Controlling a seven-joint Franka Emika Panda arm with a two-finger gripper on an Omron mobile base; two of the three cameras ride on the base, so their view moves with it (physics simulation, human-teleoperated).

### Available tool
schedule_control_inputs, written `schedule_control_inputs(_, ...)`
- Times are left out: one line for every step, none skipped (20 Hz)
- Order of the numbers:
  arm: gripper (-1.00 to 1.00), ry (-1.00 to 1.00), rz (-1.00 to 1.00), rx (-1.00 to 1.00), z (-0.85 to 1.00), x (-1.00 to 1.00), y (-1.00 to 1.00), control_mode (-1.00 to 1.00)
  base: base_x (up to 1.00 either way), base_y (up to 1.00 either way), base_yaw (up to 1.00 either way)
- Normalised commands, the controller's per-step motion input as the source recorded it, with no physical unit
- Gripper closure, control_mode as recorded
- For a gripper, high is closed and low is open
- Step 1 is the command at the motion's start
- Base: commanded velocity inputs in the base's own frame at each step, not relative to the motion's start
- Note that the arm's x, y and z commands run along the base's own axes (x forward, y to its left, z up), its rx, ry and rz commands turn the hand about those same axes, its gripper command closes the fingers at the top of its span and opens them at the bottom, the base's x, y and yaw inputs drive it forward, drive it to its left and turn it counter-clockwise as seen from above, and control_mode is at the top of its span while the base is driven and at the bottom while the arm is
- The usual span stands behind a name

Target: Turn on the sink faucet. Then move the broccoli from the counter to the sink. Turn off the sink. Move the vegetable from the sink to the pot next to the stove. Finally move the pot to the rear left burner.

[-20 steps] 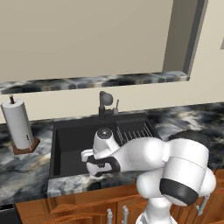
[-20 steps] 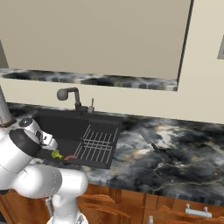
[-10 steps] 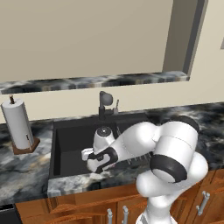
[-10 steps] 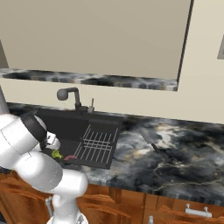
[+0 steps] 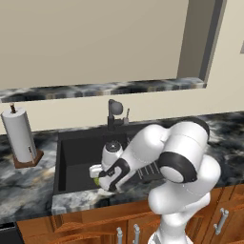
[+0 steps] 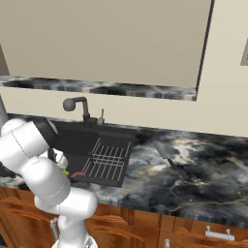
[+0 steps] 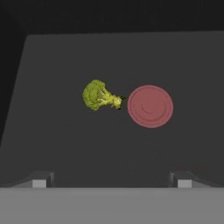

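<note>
The broccoli (image 7: 99,96) lies on the dark floor of the sink (image 5: 76,152), its stem pointing at the round red drain (image 7: 150,106) beside it. My gripper (image 7: 110,181) hangs open above the basin floor, short of the broccoli, with nothing between its fingers. In the left base view the gripper (image 5: 97,174) is low inside the sink near the front wall. A sliver of the broccoli (image 6: 65,172) shows past my arm. The dark faucet (image 5: 114,112) stands behind the basin. The pot and the burner are out of view.
A wire dish rack (image 6: 109,157) fills the right part of the sink. A paper towel roll (image 5: 21,138) stands on the marble counter (image 6: 193,179) left of the basin. Wooden cabinet fronts run below the counter's edge.
The arm's elbow has risen and swung round above the counter's front edge. The hand has stayed low in the sink, open throughout.
</note>
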Motion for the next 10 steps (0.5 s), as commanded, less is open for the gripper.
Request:
schedule_control_inputs(-1.0, 0.0, -0.02, -0.02, -0.19, 0.03, 0.0, -1.0, 0.0, 0.0, 0.0)
schedule_control_inputs(-1.0, 0.0, -0.02, -0.02, -0.19, 0.04, 0.0, -1.0, 0.0, 0.0, 0.0)
schedule_control_inputs(-1.0, 0.0, -0.02, -0.02, -0.2, 0.05, 0.0, -1.0, 0.0, 0.0, 0.0)
schedule_control_inputs(-1.0, 0.0, -0.02, -0.02, -0.19, 0.06, 0.0, -1.0, 0.0, 0.0, 0.0)
schedule_control_inputs(-1.0, 0.0, -0.02, -0.02, -0.18, 0.07, 0.02, -1.0, 0.0, 0.0, 0.0)
schedule_control_inputs(-1.0, 0.0, -0.02, -0.02, -0.16, 0.07, 0.03, -1.0, 0.0, 0.0, 0.0)
schedule_control_inputs(-1.0, 0.0, -0.02, -0.02, -0.14, 0.08, 0.05, -1.0, 0.0, 0.0, 0.0)
schedule_control_inputs(-1.0, 0.0, -0.03, -0.02, -0.12, 0.09, 0.06, -1.0, 0.0, 0.0, 0.0)
schedule_control_inputs(-1.0, 0.0, -0.03, -0.03, -0.1, 0.11, 0.11, -1.0, 0.0, 0.0, 0.0)
schedule_control_inputs(-1.0, 0.0, -0.04, -0.02, -0.08, 0.11, 0.12, -1.0, 0.0, 0.0, 0.0)
